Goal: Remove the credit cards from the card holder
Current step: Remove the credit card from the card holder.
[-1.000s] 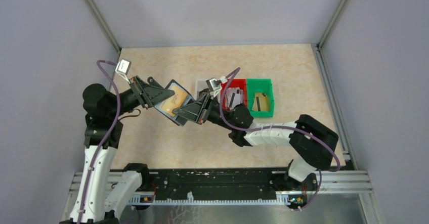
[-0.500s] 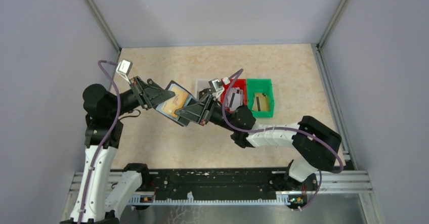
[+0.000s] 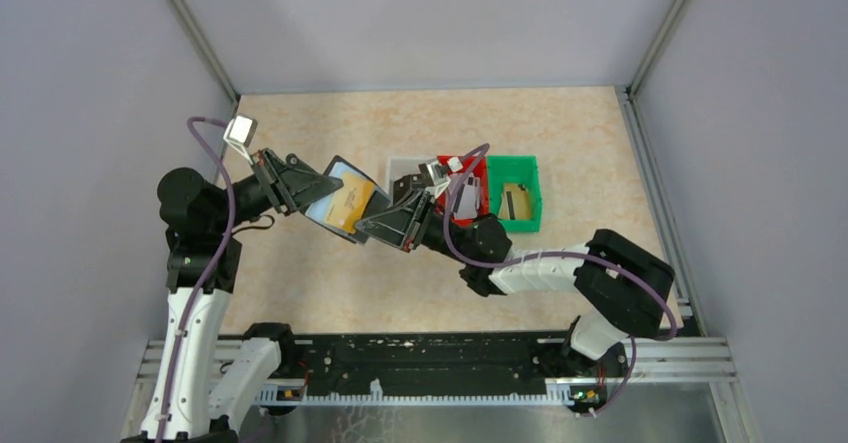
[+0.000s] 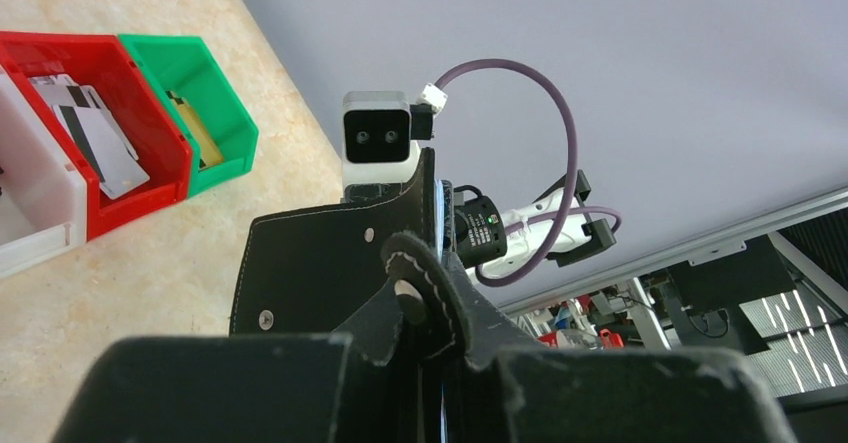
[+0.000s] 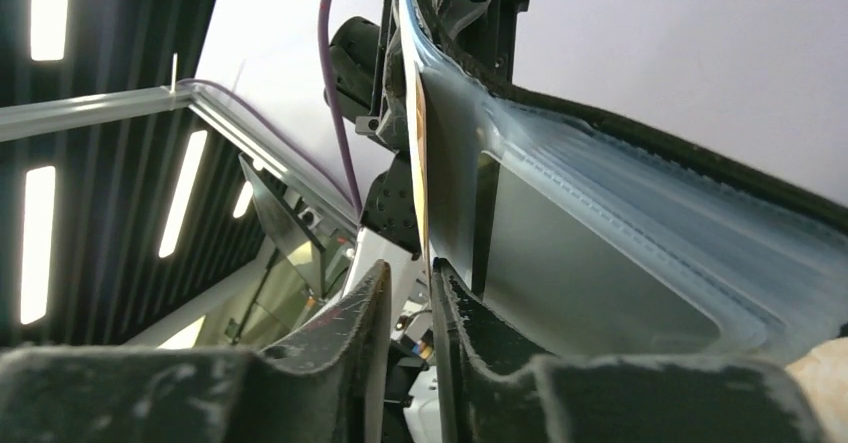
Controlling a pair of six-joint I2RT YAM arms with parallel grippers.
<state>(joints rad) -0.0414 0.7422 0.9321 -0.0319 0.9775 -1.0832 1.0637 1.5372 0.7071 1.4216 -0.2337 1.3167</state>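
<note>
On the counter three small bins stand in a row, side by side: a white bin, a red bin and a green bin. Several striped cards, grey-white with a dark band, lie in the red bin, and a tan card lies in the green one. We therefore judge the task well under way, with several credit cards already out and sorted (what the white bin holds we cannot make out). It is not finished.

The card holder is in the air over the middle-left of the counter, just left of the bins. The left hand grips it, fingers pressed together on the black leather. It is unfolded, with its grey-blue inner pockets facing the right arm. In the right wrist view the pockets look soft and bowed, and the outer skin is black with pale stitching.

One gold credit card juts partly out of a pocket toward the right hand. That hand's fingers stand a narrow slit apart, with the card's edge at the mouth of the slit, and we cannot tell whether they bite on it. We judge this card to be the one now being drawn; whether more sit behind it is hidden.

Smallest is the snap-tab strap, which sticks up loose and undone.
</note>
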